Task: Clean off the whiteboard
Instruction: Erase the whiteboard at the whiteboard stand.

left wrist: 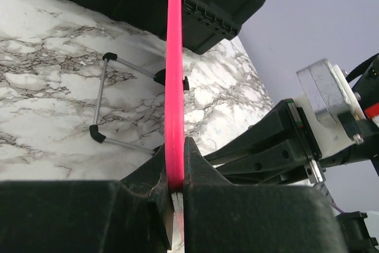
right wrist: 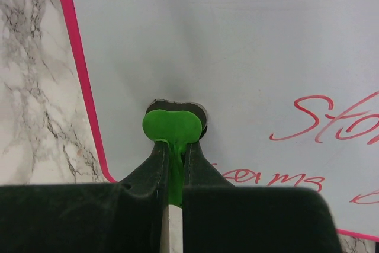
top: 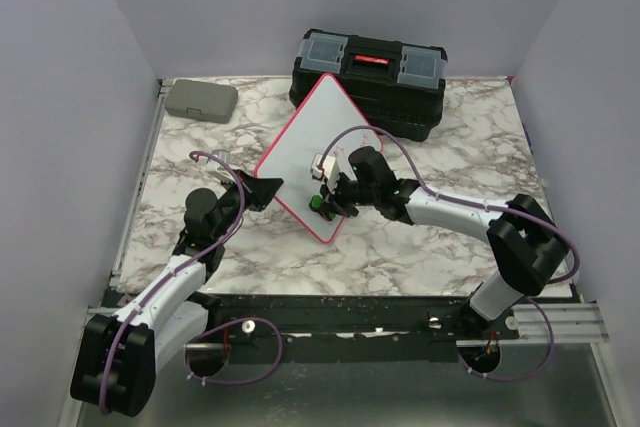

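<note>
While the left arm (top: 170, 287) reaches in from the near left, its jaws are shut on the whiteboard (top: 312, 147), pinching the pink frame at the board's left corner. Left wrist view: frame (left wrist: 173, 87) seen edge-on, running straight up from between the two black fingers, no gap either side.

Board position: mid-bench (top: 200, 147), turned diamond-wise in the top view, far corner overlapping the front of the black toolbox (top: 370, 75). Near corner sits toward the arm bases. A thin wire stand (left wrist: 100, 102) with black tips rests on the marble beside the frame, one end meeting it.

Right arm (top: 470, 217) comes across from the near right, wrist over the board's lower right edge. Its jaws are closed tight on a green eraser tab (right wrist: 172, 125); a dark round pad shows just behind the tab, against the white surface, with a faint shadow around it. Cannot tell how hard it presses.

Right wrist view: red handwriting (right wrist: 331, 122) on the board to the right of the eraser and below it, unwiped. Surface above and left of the tab is plain white. Pink frame (right wrist: 80, 87) runs down the left, marble beyond.

Grey case (top: 200, 100) sits at the far left corner of the bench, well apart from the board.
</note>
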### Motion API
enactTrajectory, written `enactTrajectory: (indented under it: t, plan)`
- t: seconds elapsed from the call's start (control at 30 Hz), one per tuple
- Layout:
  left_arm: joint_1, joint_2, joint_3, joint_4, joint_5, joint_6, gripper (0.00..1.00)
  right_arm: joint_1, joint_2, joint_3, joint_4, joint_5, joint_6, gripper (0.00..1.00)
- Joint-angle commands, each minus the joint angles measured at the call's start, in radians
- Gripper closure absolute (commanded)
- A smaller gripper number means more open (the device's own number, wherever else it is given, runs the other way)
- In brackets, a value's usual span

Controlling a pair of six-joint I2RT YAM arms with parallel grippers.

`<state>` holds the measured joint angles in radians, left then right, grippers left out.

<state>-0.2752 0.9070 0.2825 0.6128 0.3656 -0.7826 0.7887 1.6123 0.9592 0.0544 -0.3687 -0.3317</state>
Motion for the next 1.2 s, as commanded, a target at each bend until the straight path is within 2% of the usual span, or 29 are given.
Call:
enactTrajectory:
  t: [0.0,0.13,0.3,0.47,0.6,0.73,0.83,1.0,1.17]
  plan:
    - [-0.027,-0.004,0.007,-0.001,0.105,0.003,1.00,-0.066,0.064,0.046,0.086,0.080,0.060,0.99]
    - [-0.026,-0.004,0.003,0.000,0.105,0.005,1.00,-0.099,0.079,0.041,0.051,0.074,0.046,0.99]
    - [-0.026,0.002,0.003,0.010,0.107,0.004,1.00,-0.092,0.059,0.008,-0.019,-0.101,-0.006,0.99]
    - [-0.026,0.003,0.002,0.010,0.107,0.004,1.00,-0.046,0.019,0.001,0.005,-0.145,-0.008,0.99]
    - [-0.027,0.011,0.008,0.008,0.114,0.002,1.00,-0.026,0.014,0.006,0.109,-0.101,0.042,0.99]
    - [-0.027,0.012,0.018,-0.002,0.117,0.003,1.00,-0.029,0.020,0.016,0.240,0.043,0.079,0.99]
    - [-0.025,0.010,0.029,-0.017,0.119,0.007,1.00,-0.042,0.037,0.024,0.275,0.101,0.089,0.99]
    - [-0.025,0.009,0.037,-0.027,0.121,0.015,1.00,-0.139,0.052,-0.011,0.306,0.092,0.132,0.99]
    - [-0.025,0.019,0.035,-0.014,0.123,0.009,1.00,-0.167,0.002,-0.132,0.374,0.011,0.033,0.99]
